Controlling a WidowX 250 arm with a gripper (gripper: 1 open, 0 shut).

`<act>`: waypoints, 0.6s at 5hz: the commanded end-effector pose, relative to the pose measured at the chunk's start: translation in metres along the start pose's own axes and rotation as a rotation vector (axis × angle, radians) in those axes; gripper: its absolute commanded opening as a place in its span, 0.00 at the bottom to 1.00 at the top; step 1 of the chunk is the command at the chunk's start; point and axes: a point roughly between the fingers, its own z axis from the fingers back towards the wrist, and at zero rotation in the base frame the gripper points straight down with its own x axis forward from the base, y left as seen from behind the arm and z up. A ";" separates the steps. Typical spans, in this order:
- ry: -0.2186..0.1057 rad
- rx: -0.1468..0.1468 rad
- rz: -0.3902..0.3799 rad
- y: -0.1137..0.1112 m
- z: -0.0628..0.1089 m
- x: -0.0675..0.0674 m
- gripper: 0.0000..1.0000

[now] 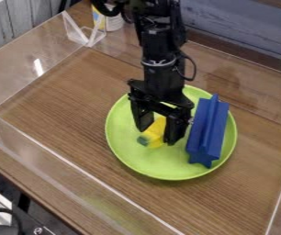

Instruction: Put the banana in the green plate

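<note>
The yellow banana (pixel 153 134) lies in the lime-green plate (pixel 137 151), left of the plate's middle. My gripper (pixel 158 125) points down over it, open, with one dark finger on each side of the banana. The fingers hide the banana's upper part, and I cannot tell whether they touch it. The plate rests on the wooden table.
A long blue ridged block (pixel 208 128) lies on the plate's right half, close to my finger on that side. Clear plastic walls (pixel 33 64) fence the wooden table (pixel 70 101) on the left, front and right. A clear stand with a yellow item (pixel 92 23) is at the back left.
</note>
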 end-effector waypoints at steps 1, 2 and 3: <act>-0.057 0.016 0.001 0.000 0.016 0.002 1.00; -0.056 0.019 0.006 0.000 0.014 0.002 1.00; -0.111 0.014 0.017 0.001 0.040 0.000 1.00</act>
